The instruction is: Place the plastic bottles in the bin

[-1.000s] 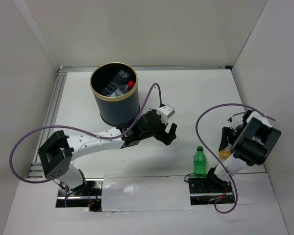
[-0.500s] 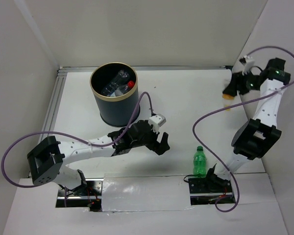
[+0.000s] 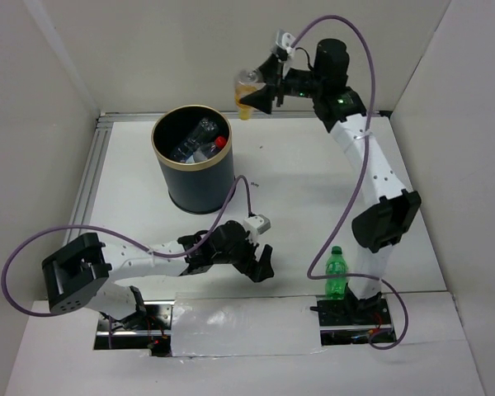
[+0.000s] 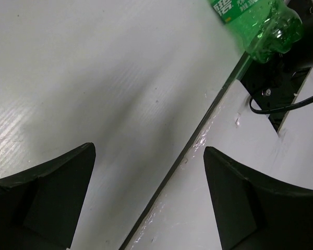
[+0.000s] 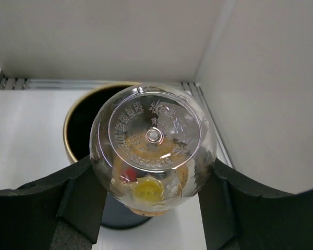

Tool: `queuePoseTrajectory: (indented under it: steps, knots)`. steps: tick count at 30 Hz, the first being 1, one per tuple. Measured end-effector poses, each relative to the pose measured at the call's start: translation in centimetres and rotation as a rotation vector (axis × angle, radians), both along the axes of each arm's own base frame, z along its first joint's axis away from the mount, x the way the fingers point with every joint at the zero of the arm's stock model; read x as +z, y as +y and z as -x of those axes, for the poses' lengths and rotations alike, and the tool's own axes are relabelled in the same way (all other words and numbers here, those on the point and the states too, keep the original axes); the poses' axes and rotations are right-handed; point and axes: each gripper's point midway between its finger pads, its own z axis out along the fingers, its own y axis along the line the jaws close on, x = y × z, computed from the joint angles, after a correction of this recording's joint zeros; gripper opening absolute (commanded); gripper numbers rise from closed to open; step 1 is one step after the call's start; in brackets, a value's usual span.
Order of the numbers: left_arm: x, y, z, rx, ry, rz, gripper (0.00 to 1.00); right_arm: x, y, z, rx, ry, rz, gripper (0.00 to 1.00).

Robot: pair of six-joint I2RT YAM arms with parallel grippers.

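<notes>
1. One bin [image 3: 200, 186] stands toward the tabletop's far left corner. At least two bottles lie inside; the exact count cannot be told.
2. One green bottle [image 3: 337, 271] lies on its side at the near edge, unmoved.
3. One orange-yellow bottle [image 3: 246, 82] is clamped in the right gripper [image 3: 262, 87], in the air over the far edge, just right of the bin. A second ago it was low at the right edge.
4. The left gripper [image 3: 260, 262] is spread wide and empty. It has moved from beside the bin toward the near edge.
</notes>
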Motion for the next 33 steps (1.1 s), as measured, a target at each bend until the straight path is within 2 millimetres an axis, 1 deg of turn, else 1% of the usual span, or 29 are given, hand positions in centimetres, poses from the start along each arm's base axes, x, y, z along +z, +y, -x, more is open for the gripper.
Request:
queuePoseTrajectory:
  steps: [3, 4, 5, 7, 8, 9, 10, 11, 12, 13, 14, 16, 17, 18, 19, 20, 21, 23, 24, 26, 27, 28, 29, 30, 31, 33]
  knots:
    - [-0.1, 0.2, 0.5, -0.008, -0.003, 0.006, 0.97, 1.7, 3.3, 0.5, 0.055, -0.034, -0.040, 0.14]
    - [0.1, 0.2, 0.6, -0.011, -0.007, 0.013, 0.97, 2.4, 4.0, 0.4, 0.060, -0.039, -0.058, 0.21]
    - [0.2, 0.2, 0.6, -0.012, -0.010, 0.019, 0.97, 2.6, 5.3, 0.4, 0.082, -0.051, -0.067, 0.29]
    - [0.6, 0.0, 0.5, -0.012, -0.019, 0.033, 0.98, 2.2, 7.4, 0.2, 0.116, -0.028, -0.083, 0.46]
    - [0.7, -0.1, 0.5, -0.012, -0.025, 0.038, 0.99, 1.7, 8.2, 0.0, 0.128, -0.011, -0.088, 0.69]
    - [0.8, -0.1, 0.4, -0.012, -0.027, 0.039, 0.99, 0.8, 9.2, -0.2, 0.143, 0.021, -0.092, 0.78]
    - [0.9, -0.2, 0.4, -0.013, -0.029, 0.039, 0.99, -0.2, 10.1, -0.5, 0.156, 0.058, -0.094, 0.93]
    - [1.0, -0.5, 0.2, -0.014, -0.031, 0.039, 0.99, -1.6, 10.8, -0.8, 0.167, 0.107, -0.092, 1.00]
    - [1.2, -1.0, -0.1, -0.018, -0.036, 0.041, 0.99, -2.9, 11.5, -1.1, 0.176, 0.147, -0.087, 1.00]
    - [1.7, -2.2, -0.6, -0.032, -0.046, 0.049, 0.99, -4.2, 12.1, -1.5, 0.181, 0.179, -0.078, 1.00]
    - [1.8, -2.4, -0.7, -0.034, -0.049, 0.052, 0.99, -5.5, 12.6, -1.9, 0.179, 0.211, -0.070, 1.00]
    - [2.5, -4.4, -1.8, -0.040, -0.044, 0.067, 0.99, -7.4, 12.5, -3.0, 0.131, 0.278, -0.044, 1.00]
    - [2.9, -5.7, -2.4, -0.046, -0.046, 0.082, 0.99, -8.3, 11.8, -4.0, 0.079, 0.314, -0.032, 1.00]
    - [3.1, -6.9, -3.0, -0.052, -0.044, 0.093, 0.99, -8.5, 10.8, -4.8, 0.035, 0.331, -0.026, 1.00]
    - [3.5, -8.5, -3.6, -0.064, -0.041, 0.111, 0.99, -8.8, 9.0, -5.8, -0.025, 0.354, -0.018, 0.98]
    - [3.7, -9.8, -4.1, -0.075, -0.036, 0.122, 0.99, -9.1, 6.3, -6.7, -0.088, 0.379, -0.012, 0.86]
    - [3.7, -10.9, -4.6, -0.084, -0.033, 0.133, 0.99, -9.3, 3.4, -7.3, -0.149, 0.400, -0.005, 0.77]
    - [3.6, -13.1, -5.1, -0.103, -0.008, 0.157, 0.99, -9.7, -4.4, -8.3, -0.301, 0.454, -0.005, 0.55]
    - [3.1, -14.0, -5.2, -0.115, 0.010, 0.162, 0.99, -9.9, -9.4, -8.5, -0.390, 0.475, -0.014, 0.49]
    - [2.0, -15.3, -5.1, -0.134, 0.055, 0.163, 0.99, -10.1, -17.8, -7.6, -0.550, 0.508, -0.039, 0.49]
    - [1.5, -16.0, -5.0, -0.142, 0.082, 0.165, 0.99, -10.2, -21.6, -6.7, -0.630, 0.520, -0.056, 0.49]
    - [0.7, -16.6, -4.8, -0.152, 0.106, 0.161, 0.99, -10.5, -24.1, -5.4, -0.687, 0.533, -0.065, 0.50]
    - [0.0, -17.1, -4.6, -0.159, 0.133, 0.158, 0.99, -10.8, -26.0, -3.6, -0.733, 0.548, -0.073, 0.52]
    - [-0.7, -17.3, -4.3, -0.167, 0.154, 0.149, 0.99, -10.8, -26.9, -2.1, -0.756, 0.547, -0.077, 0.53]
    - [-1.4, -17.5, -3.9, -0.177, 0.178, 0.135, 0.99, -10.9, -26.9, -0.7, -0.759, 0.541, -0.076, 0.53]
    - [-2.2, -18.0, -3.0, -0.195, 0.218, 0.115, 0.99, -11.1, -26.1, 2.0, -0.738, 0.539, -0.074, 0.54]
